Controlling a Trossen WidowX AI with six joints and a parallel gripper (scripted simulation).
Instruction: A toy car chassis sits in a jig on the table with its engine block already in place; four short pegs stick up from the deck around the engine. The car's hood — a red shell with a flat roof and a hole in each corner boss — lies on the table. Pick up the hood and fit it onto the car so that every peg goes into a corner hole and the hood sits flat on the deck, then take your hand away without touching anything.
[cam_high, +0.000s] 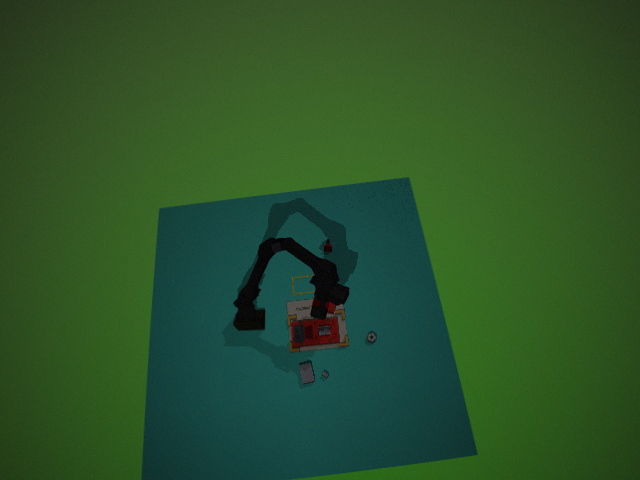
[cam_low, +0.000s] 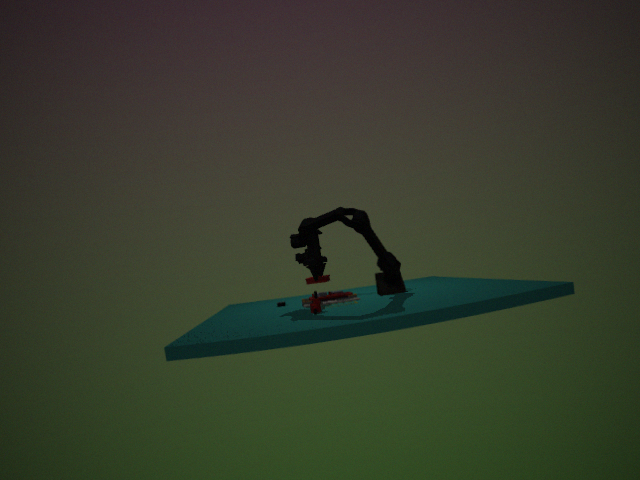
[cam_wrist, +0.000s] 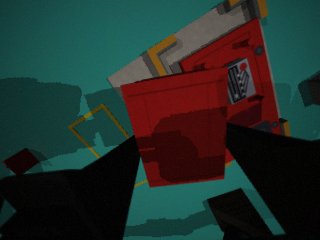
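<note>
My gripper (cam_low: 317, 277) (cam_wrist: 178, 132) is shut on the red hood (cam_high: 330, 307) (cam_low: 317, 280) (cam_wrist: 175, 100), its fingers at two opposite sides. The hood is roof up and roughly level, in the air above the jig (cam_high: 299, 308) (cam_wrist: 200, 37). The red chassis (cam_high: 310, 341) (cam_low: 338, 296) (cam_wrist: 263, 92) sits in the jig with the engine block (cam_high: 324, 329) (cam_wrist: 241, 82). In the wrist view the hood is turned relative to the chassis and hides part of it. In the top view the hood is beside the chassis, at the jig's upper edge. The pegs are too small to tell clearly.
A small red part with a dark top (cam_high: 327, 247) (cam_low: 315, 305) stands beyond the yellow outline (cam_high: 293, 286) (cam_wrist: 87, 116). A wheel (cam_high: 371, 335) lies right of the jig. A grey block (cam_high: 306, 373) and a small grey piece (cam_high: 325, 374) lie below it in the top view.
</note>
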